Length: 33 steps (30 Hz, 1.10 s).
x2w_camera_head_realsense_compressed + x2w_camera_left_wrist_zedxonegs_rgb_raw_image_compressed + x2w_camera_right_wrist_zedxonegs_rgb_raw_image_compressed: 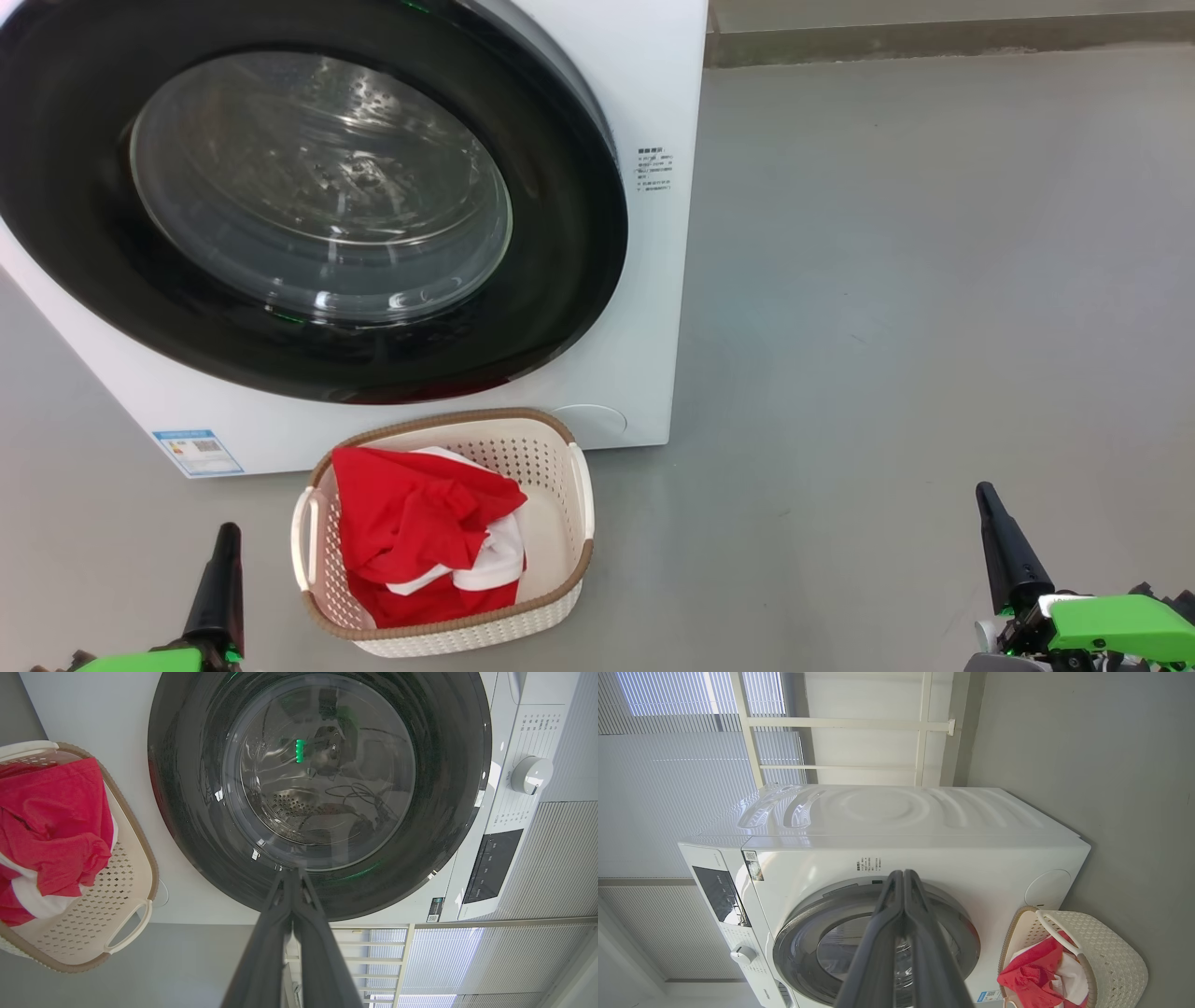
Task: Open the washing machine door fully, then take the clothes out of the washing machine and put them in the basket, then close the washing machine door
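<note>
The white washing machine [653,93] fills the upper left of the head view. Its round washing machine door [571,243], a black ring around clear glass, lies shut against the front. Through the glass I see bare drum metal. On the floor just in front stands the cream basket [448,416], holding the red and white clothes [420,523]. My left gripper [227,537] is shut and empty, low and left of the basket. My right gripper [986,495] is shut and empty, far to the right. In the left wrist view, the left gripper [292,872] points at the door's lower rim [196,812].
Grey floor [915,327] stretches open to the right of the machine, up to a low wall skirting [934,42] at the back. The machine's dial [530,774] and dark control panel [493,863] sit above the door. Window blinds [668,788] stand behind the machine.
</note>
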Motion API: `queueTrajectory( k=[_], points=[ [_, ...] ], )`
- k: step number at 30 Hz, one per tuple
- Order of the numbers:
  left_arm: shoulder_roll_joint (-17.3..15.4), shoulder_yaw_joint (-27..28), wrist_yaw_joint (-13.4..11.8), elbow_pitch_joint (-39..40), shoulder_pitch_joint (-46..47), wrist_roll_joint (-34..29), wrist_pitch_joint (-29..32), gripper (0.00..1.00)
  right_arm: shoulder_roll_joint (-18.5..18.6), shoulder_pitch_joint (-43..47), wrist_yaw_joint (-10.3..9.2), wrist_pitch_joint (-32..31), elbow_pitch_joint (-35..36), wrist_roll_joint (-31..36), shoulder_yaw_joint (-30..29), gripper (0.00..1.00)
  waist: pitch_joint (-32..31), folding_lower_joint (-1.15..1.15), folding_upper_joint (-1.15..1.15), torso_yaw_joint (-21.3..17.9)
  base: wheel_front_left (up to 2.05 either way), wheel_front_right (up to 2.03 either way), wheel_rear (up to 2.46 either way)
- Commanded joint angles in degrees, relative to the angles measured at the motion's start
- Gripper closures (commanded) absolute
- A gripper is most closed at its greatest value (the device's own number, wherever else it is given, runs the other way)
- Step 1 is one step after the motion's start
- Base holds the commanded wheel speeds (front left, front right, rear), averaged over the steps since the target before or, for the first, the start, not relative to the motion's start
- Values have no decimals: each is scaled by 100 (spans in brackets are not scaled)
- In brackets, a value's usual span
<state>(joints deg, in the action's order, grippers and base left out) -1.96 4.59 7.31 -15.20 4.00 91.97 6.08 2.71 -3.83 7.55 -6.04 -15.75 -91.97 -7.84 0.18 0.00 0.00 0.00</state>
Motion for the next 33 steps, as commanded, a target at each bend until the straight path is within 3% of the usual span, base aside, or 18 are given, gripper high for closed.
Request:
queueTrajectory(
  k=[1, 33],
  points=[
    [-94, 197, 18, 117, 219, 16, 44, 100, 22, -235, -6, -44, 173, -20, 133, 100, 0, 0, 0, 0, 0, 0, 0],
    [-93, 198, 18, 117, 219, 15, 45, 100, 20, -235, -6, -46, 173, -17, 130, 100, 0, 0, 0, 0, 0, 0, 0]
  ],
)
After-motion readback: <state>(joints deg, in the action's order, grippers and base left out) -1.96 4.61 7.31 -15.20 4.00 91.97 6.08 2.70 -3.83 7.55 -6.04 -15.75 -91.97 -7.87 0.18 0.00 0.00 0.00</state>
